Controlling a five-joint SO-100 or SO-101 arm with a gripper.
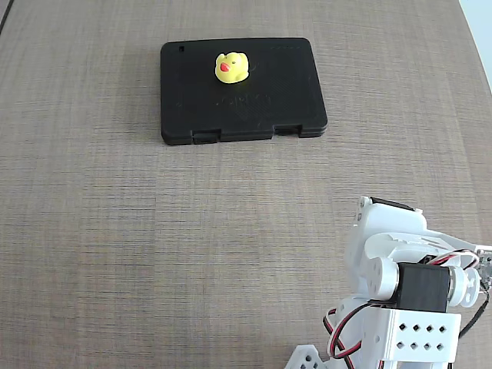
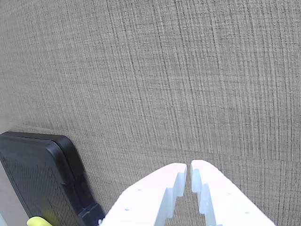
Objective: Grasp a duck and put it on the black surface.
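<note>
The tabletop point(image 1: 115, 254) fills nearly all of the fixed view, a grey-brown surface with a fine woven or wood-grain texture of thin crossing lines. In the wrist view the same tabletop point(image 2: 178, 75) shows that texture more closely. At the far right top corner of the fixed view lies a pale strip point(image 1: 480, 23) beyond the tabletop's edge.

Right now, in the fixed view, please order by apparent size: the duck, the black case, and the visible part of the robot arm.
1. Black case
2. Visible part of the robot arm. It looks nearly as large, but it stands nearer the camera and is cut by the frame, so this order is unsure.
3. Duck, clearly smallest.
</note>
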